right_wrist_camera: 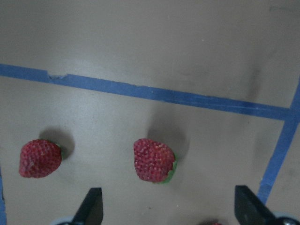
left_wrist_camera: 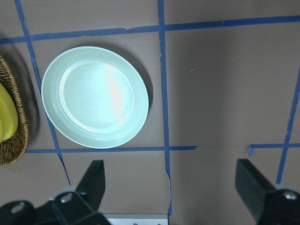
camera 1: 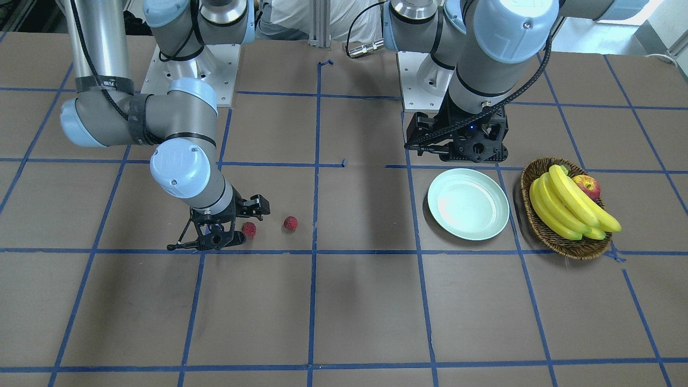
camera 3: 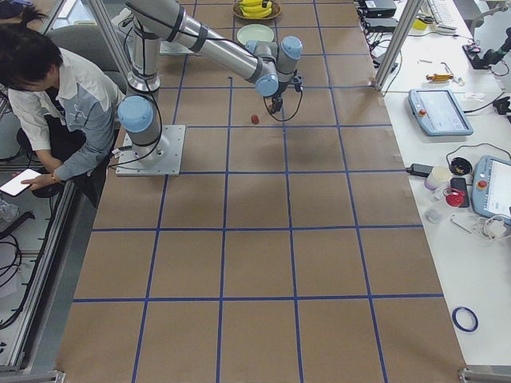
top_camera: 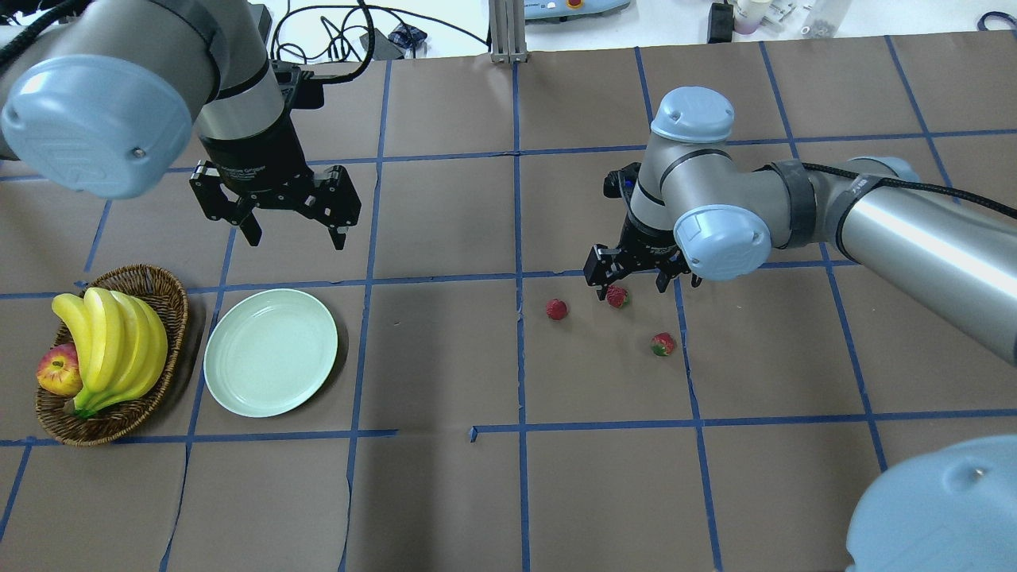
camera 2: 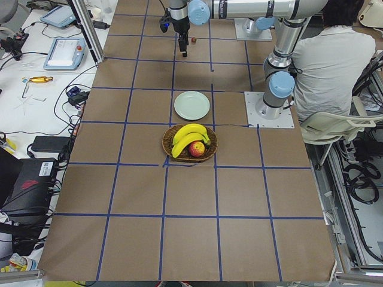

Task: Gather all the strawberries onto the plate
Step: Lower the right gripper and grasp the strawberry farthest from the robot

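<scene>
well, left tool (top_camera: 297, 237), right tool (top_camera: 629, 286) both released; third strawberry (right_wrist_camera: 212, 222) cropped at wrist-view edge.

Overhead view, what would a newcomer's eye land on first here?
Three red strawberries lie loose on the brown table right of centre, with the right gripper, jaws open, just above one of them. Far left, a bare mint-green plate sits beside a wicker basket of bright yellow bananas and an apple.

Red seed-dotted strawberries (top_camera: 557, 309), plain mint-green plate (top_camera: 270, 352), brown woven basket (top_camera: 171, 295), blue grid lines (top_camera: 518, 357) across the brown table (top_camera: 445, 492).
</scene>
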`<state>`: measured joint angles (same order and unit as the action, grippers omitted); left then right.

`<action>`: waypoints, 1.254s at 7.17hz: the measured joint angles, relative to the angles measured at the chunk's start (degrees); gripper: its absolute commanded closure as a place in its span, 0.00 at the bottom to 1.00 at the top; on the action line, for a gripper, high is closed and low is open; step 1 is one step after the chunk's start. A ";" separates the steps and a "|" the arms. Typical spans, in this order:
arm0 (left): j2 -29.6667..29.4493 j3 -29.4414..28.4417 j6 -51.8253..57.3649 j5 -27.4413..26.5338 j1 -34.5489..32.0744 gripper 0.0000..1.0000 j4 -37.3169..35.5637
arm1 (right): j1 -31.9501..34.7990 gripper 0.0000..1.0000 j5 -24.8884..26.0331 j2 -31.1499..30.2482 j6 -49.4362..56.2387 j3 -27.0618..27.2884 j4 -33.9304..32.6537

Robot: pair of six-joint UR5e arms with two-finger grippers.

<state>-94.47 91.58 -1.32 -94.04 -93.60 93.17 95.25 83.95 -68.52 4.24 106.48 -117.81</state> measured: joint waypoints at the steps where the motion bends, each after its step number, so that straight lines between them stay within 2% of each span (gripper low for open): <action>1: 0.00 0.21 0.00 0.00 0.00 0.00 0.00 | 0.01 0.01 -0.12 0.68 0.32 0.05 -0.44; 2: 0.03 0.42 0.00 0.00 0.00 0.00 -0.02 | 0.02 0.05 -0.16 1.24 0.44 0.10 -0.82; 4: 0.06 0.58 0.00 0.00 0.00 0.00 -0.08 | 0.14 0.06 -0.58 2.29 0.48 0.16 -1.74; 5: 0.07 0.60 0.00 0.00 0.00 0.00 -0.07 | 0.17 0.15 -0.85 2.75 0.44 0.19 -1.95; 7: 0.07 0.67 0.00 0.00 0.00 0.00 -0.01 | 0.20 0.56 -0.96 3.32 0.47 0.22 -2.13; 8: 0.07 0.69 0.01 0.02 0.00 0.00 -0.02 | 0.20 1.00 -0.97 3.48 0.49 0.22 -2.16; 9: 0.10 0.70 0.00 0.03 0.00 0.00 -0.06 | 0.19 1.00 -0.98 3.55 0.46 0.22 -2.14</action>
<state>-94.37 92.28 -1.32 -94.01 -93.60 93.11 95.44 82.97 -64.97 4.70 106.70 -119.95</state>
